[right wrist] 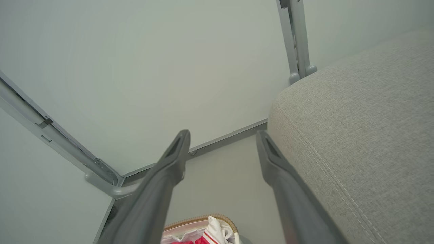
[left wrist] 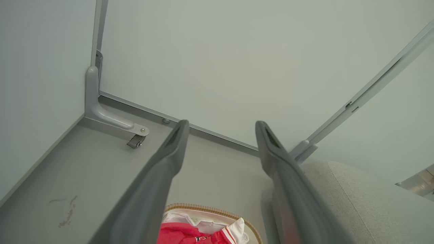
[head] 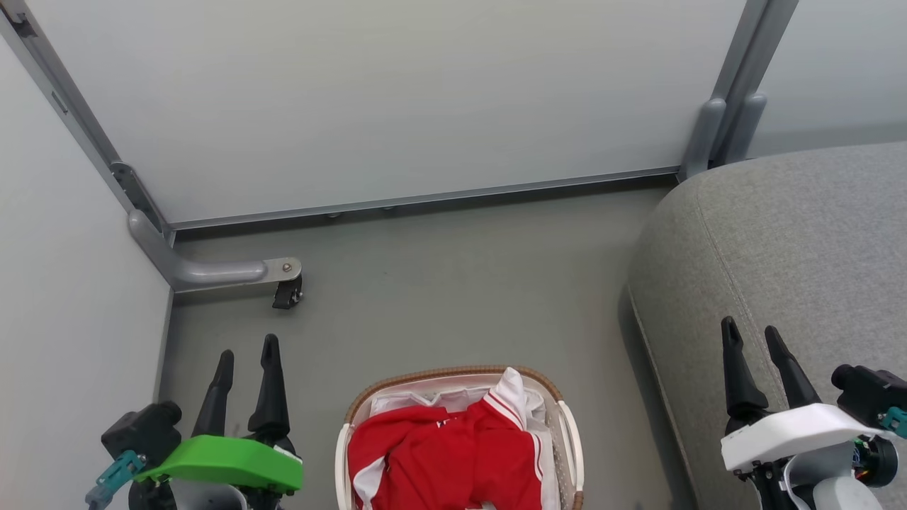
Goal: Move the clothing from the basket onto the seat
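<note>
Red clothing [head: 446, 457] with white trim lies heaped in the white basket [head: 570, 443] with a brown woven rim, on the floor at the bottom centre of the head view. The clothing [left wrist: 190, 234] and basket rim [left wrist: 217, 211] also show low in the left wrist view, and the basket [right wrist: 203, 220] in the right wrist view. The grey seat [head: 793, 255] fills the right side. My left gripper [head: 248, 350] stands open left of the basket, empty. My right gripper [head: 751, 334] is open over the seat's front edge, empty.
Pale partition walls [head: 397, 92] close off the back and left. A grey metal foot with a black caster [head: 287, 292] juts onto the floor at the left. Another grey post foot [head: 708, 134] stands by the seat's far corner. Bare grey floor [head: 460, 283] lies beyond the basket.
</note>
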